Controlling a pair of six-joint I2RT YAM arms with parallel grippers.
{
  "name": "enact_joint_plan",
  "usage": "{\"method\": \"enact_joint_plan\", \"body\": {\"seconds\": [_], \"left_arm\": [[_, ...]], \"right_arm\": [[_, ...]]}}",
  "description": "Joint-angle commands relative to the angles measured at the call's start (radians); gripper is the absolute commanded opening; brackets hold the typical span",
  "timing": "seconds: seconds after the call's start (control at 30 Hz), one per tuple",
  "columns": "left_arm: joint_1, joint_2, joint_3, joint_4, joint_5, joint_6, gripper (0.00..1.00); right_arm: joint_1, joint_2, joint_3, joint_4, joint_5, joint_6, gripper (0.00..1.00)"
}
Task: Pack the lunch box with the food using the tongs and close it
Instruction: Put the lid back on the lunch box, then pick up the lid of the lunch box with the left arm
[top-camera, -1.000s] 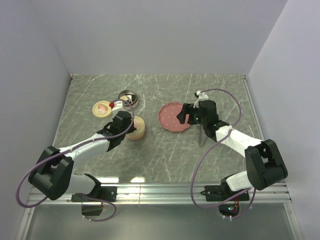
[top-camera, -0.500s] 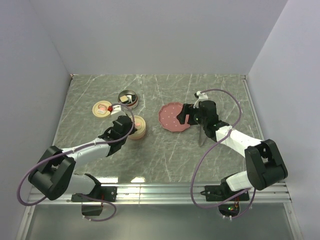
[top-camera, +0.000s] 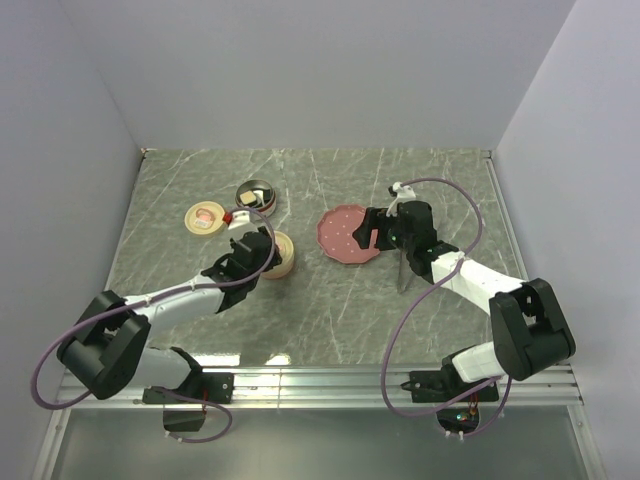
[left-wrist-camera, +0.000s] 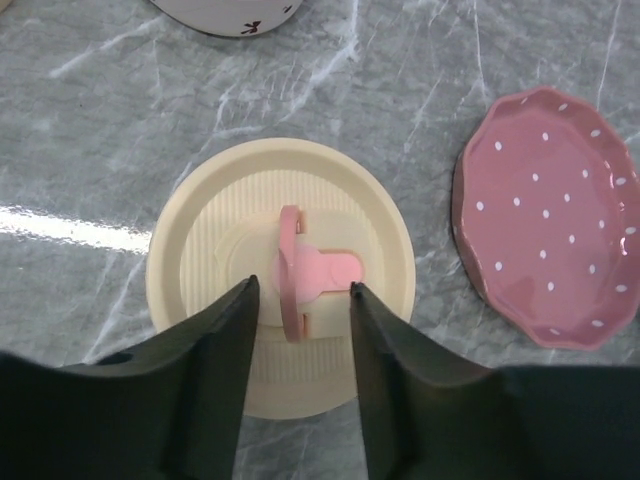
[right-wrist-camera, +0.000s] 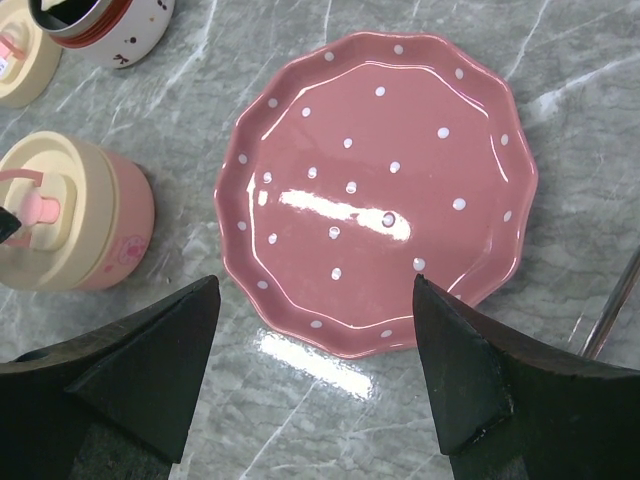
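Both tools stand with jaws apart. Left tool (left-wrist-camera: 302, 290) straddles the pink handle (left-wrist-camera: 315, 275) of the round cream ribbed lid (left-wrist-camera: 200, 250), mid-frame, likely seating it. Right tool (right-wrist-camera: 312, 290) hangs over the pink scalloped dotted plate (right-wrist-camera: 380, 180); thin grey metal tongs (right-wrist-camera: 605, 310) lie unheld at lower right. Sushi-like food (top-camera: 261, 197) apparently sits in the white-sided pot (right-wrist-camera: 125, 35), upper left.

I count pink plate (right-wrist-camera: 375, 190): 1 | tongs (top-camera: 401, 270): 1 pair | round tubs: 2, the pink tub (right-wrist-camera: 120, 235) and the open tub (top-camera: 244, 189) | cream lids: 2, fitted lid (left-wrist-camera: 200, 250) on the pink tub, loose lid (top-camera: 204, 217) on the table | food pieces (top-camera: 262, 198) in the open tub: too small for me to count | my grippers: 2, left gripper (left-wrist-camera: 300, 290), right gripper (right-wrist-camera: 315, 285)
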Motion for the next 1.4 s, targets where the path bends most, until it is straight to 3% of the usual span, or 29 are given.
{"method": "enact_joint_plan", "body": {"seconds": [0.0,0.13,0.53,0.8,1.07,1.37], "left_arm": [[-0.010,-0.019,0.012,-0.082,-0.022,0.011,0.50],[-0.013,-0.031,0.012,-0.081,-0.028,0.011,0.58],[-0.018,-0.177,0.032,-0.133,-0.098,0.013,0.65],[-0.004,-0.249,0.069,-0.251,-0.261,0.016,0.69],[0.226,-0.162,0.092,-0.194,-0.149,0.040,0.69],[0.385,0.111,0.189,-0.049,-0.140,0.052,0.69]], "right_arm": [[0.005,0.000,0.017,0.016,-0.012,-0.005,0.85],[0.008,-0.001,0.015,0.016,-0.011,-0.005,0.85],[0.010,-0.015,0.007,0.016,0.005,-0.008,0.85],[0.010,-0.033,-0.003,0.018,0.017,-0.015,0.85],[0.008,-0.023,0.000,0.015,0.037,-0.033,0.85],[0.007,0.013,0.023,0.015,0.025,-0.050,0.85]]}}
